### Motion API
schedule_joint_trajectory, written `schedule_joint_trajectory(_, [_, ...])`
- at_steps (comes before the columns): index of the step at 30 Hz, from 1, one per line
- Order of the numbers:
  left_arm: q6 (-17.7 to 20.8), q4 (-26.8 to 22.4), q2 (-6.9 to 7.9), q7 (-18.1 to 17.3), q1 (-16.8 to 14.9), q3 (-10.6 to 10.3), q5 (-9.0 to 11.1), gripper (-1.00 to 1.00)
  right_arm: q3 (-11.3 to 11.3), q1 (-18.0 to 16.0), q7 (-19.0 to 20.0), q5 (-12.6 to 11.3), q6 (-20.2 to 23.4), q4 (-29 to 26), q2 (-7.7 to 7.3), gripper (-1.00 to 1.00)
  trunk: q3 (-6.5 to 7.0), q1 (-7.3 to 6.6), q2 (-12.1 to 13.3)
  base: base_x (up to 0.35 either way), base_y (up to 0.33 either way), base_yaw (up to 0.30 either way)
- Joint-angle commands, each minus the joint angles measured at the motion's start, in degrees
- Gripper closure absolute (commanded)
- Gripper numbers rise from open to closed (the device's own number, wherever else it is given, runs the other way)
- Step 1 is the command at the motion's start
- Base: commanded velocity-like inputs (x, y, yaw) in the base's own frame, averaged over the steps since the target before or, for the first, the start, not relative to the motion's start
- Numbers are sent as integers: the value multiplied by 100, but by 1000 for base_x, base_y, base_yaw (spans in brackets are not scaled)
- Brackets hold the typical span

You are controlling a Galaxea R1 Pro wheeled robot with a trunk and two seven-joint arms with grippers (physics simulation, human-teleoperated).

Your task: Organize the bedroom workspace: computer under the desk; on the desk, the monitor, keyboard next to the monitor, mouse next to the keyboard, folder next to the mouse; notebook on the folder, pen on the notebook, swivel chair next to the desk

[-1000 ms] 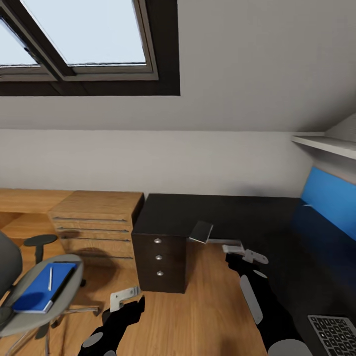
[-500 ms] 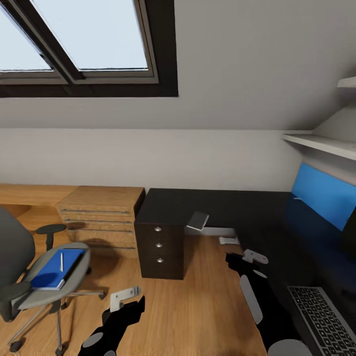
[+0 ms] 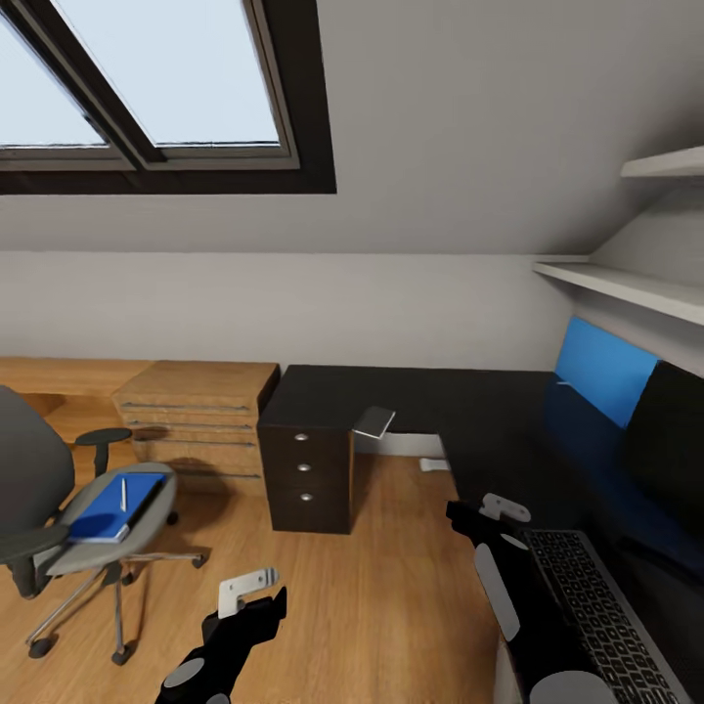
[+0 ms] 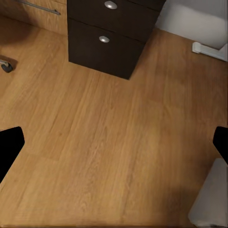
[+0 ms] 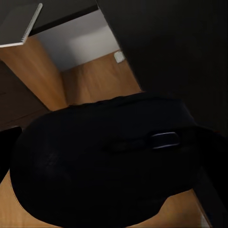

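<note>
The right claw is clamped around the mouse, above the desk.

One swivel chair stands at eight o'clock in the head view, bearing one blue folder and one pen. One L-shaped desk runs from centre to four o'clock, its drawer unit showing three round knobs. On the desk are one notebook, one keyboard at five o'clock and one monitor at three o'clock. One mouse shows in the right wrist view. Two wall shelves hang at two o'clock, and one skylight sits at eleven.
</note>
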Motion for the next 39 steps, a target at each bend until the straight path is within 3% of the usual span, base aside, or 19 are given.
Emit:
schedule_joint_trajectory(1, [9, -8, 3, 50, -4, -10, 46, -100, -3, -3, -31, -58, 17, -9, 1, 100, -10, 2, -10, -92, -306, 0])
schedule_joint_trajectory(13, [10, 21, 1, 56, -4, -10, 45, -100, -3, -3, -31, -52, 7, -9, -3, 100, -10, 2, -10, -13, -322, 0])
schedule_joint_trajectory(27, [19, 22, 1, 47, -4, -10, 52, -100, 5, -3, -31, -32, -6, -4, -3, 100, -10, 2, -10, -206, -231, 0])
schedule_joint_trajectory(39, [19, 22, 9, 47, -4, -7, 55, -100, 5, -3, -29, -32, -12, 15, -3, 100, -10, 2, -10, -26, 37, 0])
